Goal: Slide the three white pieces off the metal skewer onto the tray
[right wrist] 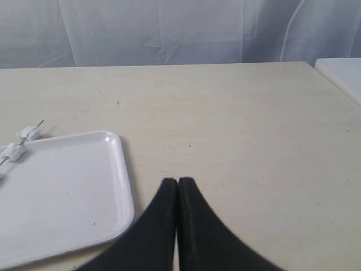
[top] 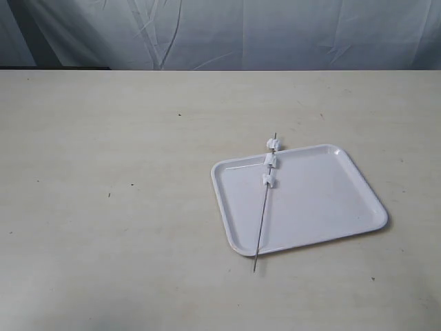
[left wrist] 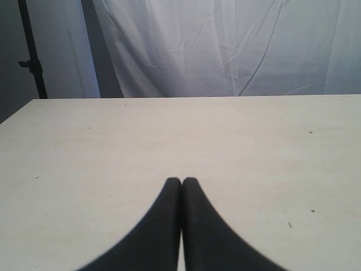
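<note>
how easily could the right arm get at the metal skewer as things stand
Probably yes. The right gripper is shut over bare table beside the tray, and the metal skewer lies across the tray's far side with nothing standing between them. It would have to open first.

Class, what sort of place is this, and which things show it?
Probably a staged robot test bench, not a kitchen: a plain pale table, a wrinkled white cloth backdrop, and a tray with a skewer laid across it.
</note>
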